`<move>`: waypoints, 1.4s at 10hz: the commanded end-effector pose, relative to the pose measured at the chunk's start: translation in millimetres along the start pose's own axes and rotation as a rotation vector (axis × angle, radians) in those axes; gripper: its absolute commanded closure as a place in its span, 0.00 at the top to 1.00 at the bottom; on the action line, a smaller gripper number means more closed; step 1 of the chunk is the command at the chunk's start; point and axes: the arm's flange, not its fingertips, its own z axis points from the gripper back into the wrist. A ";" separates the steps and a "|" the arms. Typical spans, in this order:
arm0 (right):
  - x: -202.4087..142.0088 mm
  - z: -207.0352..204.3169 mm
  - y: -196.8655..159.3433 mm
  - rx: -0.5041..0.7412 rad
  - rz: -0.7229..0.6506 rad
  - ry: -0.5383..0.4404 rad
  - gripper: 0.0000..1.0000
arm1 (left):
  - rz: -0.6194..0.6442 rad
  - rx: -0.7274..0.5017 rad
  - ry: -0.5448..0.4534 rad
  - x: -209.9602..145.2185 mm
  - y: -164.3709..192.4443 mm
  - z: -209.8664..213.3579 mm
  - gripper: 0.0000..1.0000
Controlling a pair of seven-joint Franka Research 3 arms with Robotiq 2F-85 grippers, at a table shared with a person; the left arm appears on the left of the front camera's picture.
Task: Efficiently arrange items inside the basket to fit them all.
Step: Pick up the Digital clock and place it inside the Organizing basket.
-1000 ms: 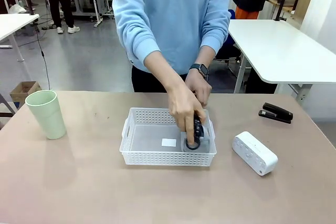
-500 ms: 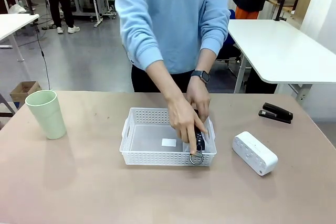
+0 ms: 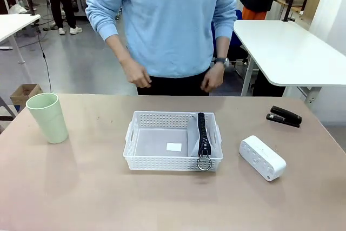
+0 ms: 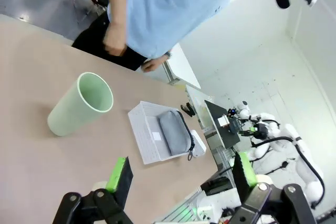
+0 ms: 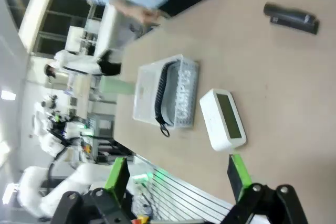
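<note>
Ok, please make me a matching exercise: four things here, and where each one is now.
1 pouch
2 cup
3 box
4 black object

A on table, just right of basket
B in basket, right side
C on table, far left
D on table, right, near its far edge

Pairs: 1-B, 2-C, 3-A, 4-D

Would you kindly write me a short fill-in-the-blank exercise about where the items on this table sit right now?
In the front view, the grey zip pouch stands on edge along the ____ side of the white basket.
The pale green cup stands ____ on the table, left of the basket.
The black ____ lies far right, beyond the white oblong box.
Missing words: right; upright; stapler.
</note>
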 end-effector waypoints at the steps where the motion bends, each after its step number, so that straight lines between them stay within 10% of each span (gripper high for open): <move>1: -10.4 -40.6 48.2 -0.132 0.021 0.105 1.00 | -0.021 -0.017 -0.012 2.8 -1.4 1.6 1.00; 14: -14.2 -149.1 122.3 -0.499 0.048 0.202 1.00 | -0.021 -0.017 -0.012 2.8 -1.4 1.6 1.00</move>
